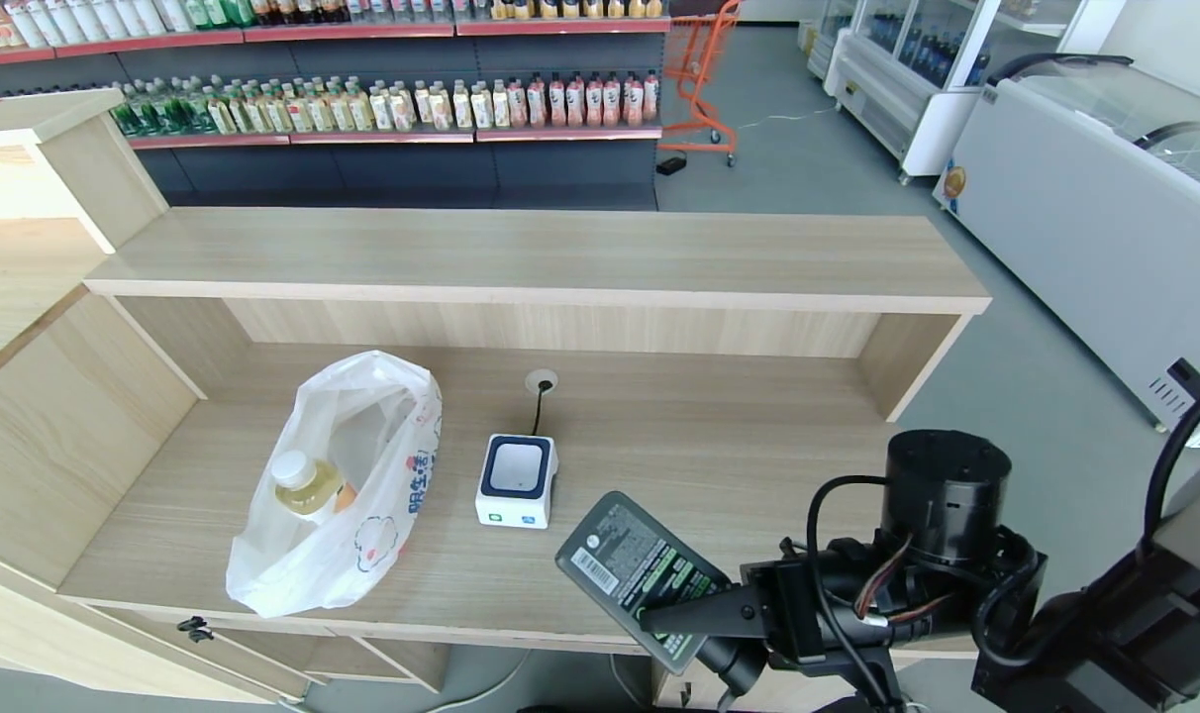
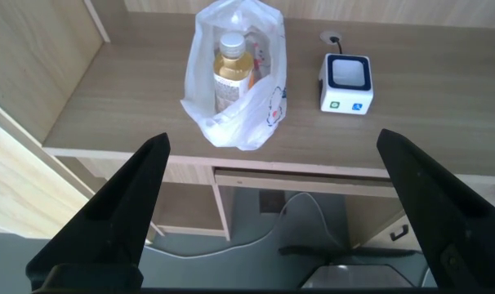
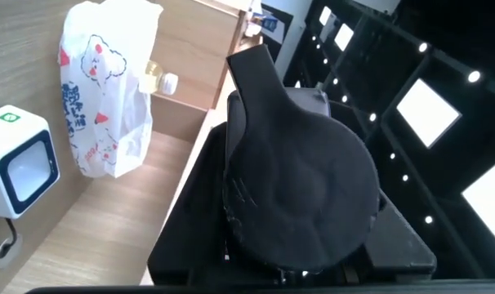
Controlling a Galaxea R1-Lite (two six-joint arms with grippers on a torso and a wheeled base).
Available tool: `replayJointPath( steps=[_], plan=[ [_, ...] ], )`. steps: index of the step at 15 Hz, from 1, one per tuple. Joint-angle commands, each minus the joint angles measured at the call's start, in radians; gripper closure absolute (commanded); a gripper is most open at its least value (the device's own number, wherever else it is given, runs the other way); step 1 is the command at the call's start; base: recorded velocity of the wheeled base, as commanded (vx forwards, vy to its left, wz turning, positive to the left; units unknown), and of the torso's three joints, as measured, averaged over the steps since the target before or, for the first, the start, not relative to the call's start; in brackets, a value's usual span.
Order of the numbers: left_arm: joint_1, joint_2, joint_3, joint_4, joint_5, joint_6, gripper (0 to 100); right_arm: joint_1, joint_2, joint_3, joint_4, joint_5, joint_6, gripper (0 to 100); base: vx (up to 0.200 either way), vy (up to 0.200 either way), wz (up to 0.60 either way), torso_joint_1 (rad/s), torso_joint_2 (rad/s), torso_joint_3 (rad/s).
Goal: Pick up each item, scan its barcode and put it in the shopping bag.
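Note:
My right gripper [image 1: 701, 616] is shut on a dark flat packet [image 1: 636, 572], held tilted over the counter's front edge, barcode label facing up. It hangs to the right of and nearer than the white scanner [image 1: 517, 480]. In the right wrist view the packet [image 3: 296, 180] covers the fingers. The white shopping bag [image 1: 343, 485] lies left of the scanner with a yellow-drink bottle [image 1: 303, 482] inside. My left gripper [image 2: 274, 147] is open with nothing in it, out in front of the counter and facing the bag [image 2: 239, 90] and scanner [image 2: 346, 82].
A raised ledge [image 1: 541, 257] runs along the back of the wooden counter [image 1: 739, 446], with side walls at both ends. The scanner's cable drops into a hole [image 1: 541, 379]. Beyond are shelves of bottles [image 1: 382, 104], an orange cart [image 1: 699, 79] and freezers [image 1: 1095, 188].

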Motion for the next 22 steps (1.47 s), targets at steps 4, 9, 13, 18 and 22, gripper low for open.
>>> replayJointPath(
  steps=[4, 9, 13, 18, 22],
  plan=[
    [0.0, 0.0, 0.0, 0.0, 0.0, 0.0, 0, -0.003, 0.029, -0.003, -0.006, 0.0, 0.002, 100, 0.0, 0.0, 0.0, 0.0, 0.0, 0.0],
    [0.0, 0.0, 0.0, 0.0, 0.0, 0.0, 0, -0.004, 0.049, -0.049, -0.027, 0.0, 0.003, 100, 0.0, 0.0, 0.0, 0.0, 0.0, 0.0],
    [0.0, 0.0, 0.0, 0.0, 0.0, 0.0, 0, -0.001, -0.011, -0.052, -0.027, -0.001, 0.106, 100, 0.0, 0.0, 0.0, 0.0, 0.0, 0.0],
    [0.0, 0.0, 0.0, 0.0, 0.0, 0.0, 0, -0.017, -0.445, 0.089, -0.01, -0.566, 0.904, 100, 0.0, 0.0, 0.0, 0.0, 0.0, 0.0],
    [0.0, 0.0, 0.0, 0.0, 0.0, 0.0, 0, -0.245, -0.453, 0.116, 0.005, -0.655, 1.24, 100, 0.0, 0.0, 0.0, 0.0, 0.0, 0.0]
  ],
)
